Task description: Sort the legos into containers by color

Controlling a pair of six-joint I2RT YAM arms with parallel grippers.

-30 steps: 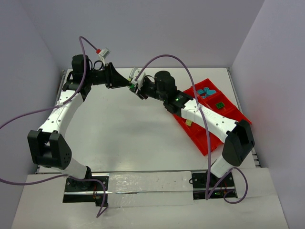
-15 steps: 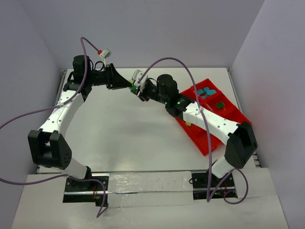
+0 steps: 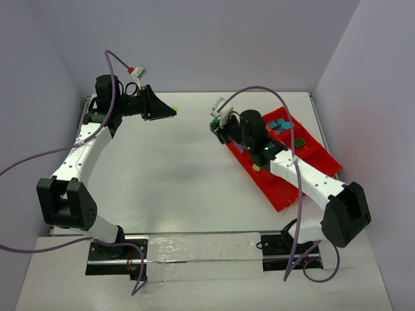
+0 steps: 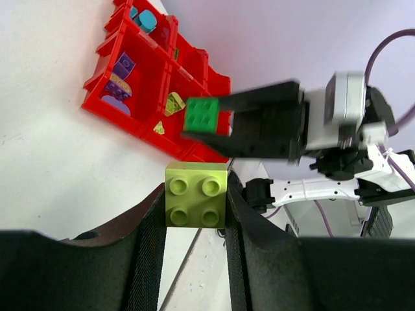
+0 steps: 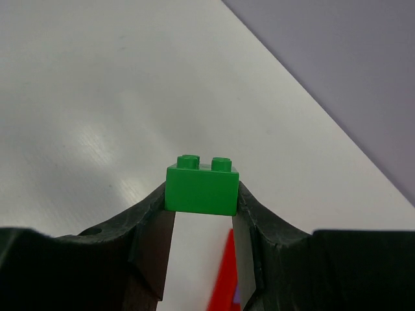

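Each arm holds one brick clear of the table, the left gripper [image 3: 168,111] at upper left clamped on a lime brick [image 4: 196,204], the right gripper [image 3: 216,123] at centre right clamped on a green brick [image 5: 201,190] beside the red tray [image 3: 277,196], presumably for separate colour compartments.

The light is bright in the left wrist view but dim, grey and uneven in the right wrist view, and it seems to come from above. In the top view the table [image 3: 162,175] carries only a weak, soft grey shadow near its middle, without hard edges. In the right wrist view a pale glare lies on the table at the left; the green brick [image 5: 201,188] is sharp, while the black fingers [image 5: 150,220] below it are dark and soft. In the left wrist view the lime brick [image 4: 196,194] is sharp and the right hand [image 4: 211,116] behind it is slightly blurred.
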